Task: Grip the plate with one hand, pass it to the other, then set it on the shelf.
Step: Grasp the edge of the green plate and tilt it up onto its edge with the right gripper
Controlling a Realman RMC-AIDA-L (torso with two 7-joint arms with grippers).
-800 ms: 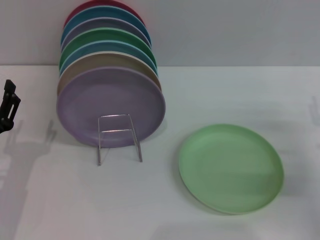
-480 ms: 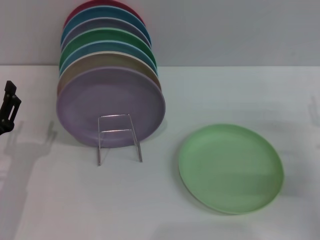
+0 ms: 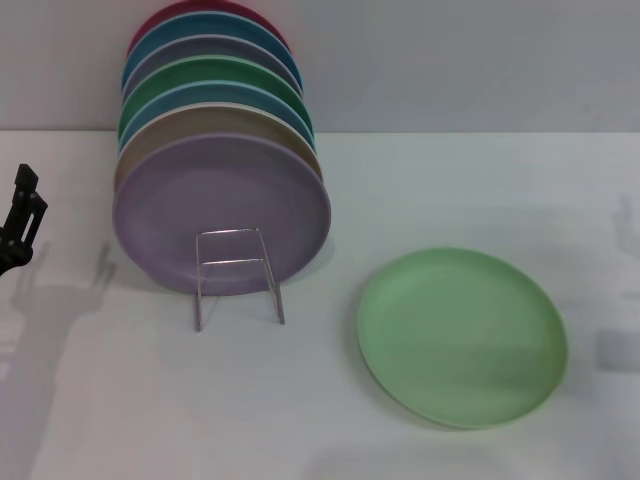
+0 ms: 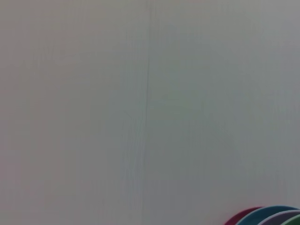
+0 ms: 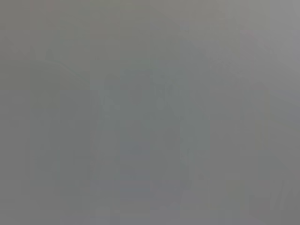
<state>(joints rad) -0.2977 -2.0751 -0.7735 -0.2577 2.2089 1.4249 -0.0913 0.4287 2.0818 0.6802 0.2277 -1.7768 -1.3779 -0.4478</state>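
The light mint-green plate point(image 3: 462, 335) lies flat on the white table, right of centre in the head view. The wire shelf point(image 3: 237, 275) stands to its left, its rectangular front loop bare. Several plates lean in a row on it, with a lavender plate point(image 3: 220, 212) at the front. My left gripper point(image 3: 20, 218) is at the far left edge, well away from the mint plate and holding nothing that I can see. My right gripper is out of view. The right wrist view shows only plain grey.
The row on the shelf holds tan, blue, dark green point(image 3: 215, 75) and red plates behind the lavender one, and their rims show in the left wrist view point(image 4: 269, 216). A grey wall runs behind the table. A faint shadow point(image 3: 620, 350) lies at the right edge.
The left gripper has barely moved at the left edge. A grey shadow has appeared on the table at the right edge. The plates have not moved.
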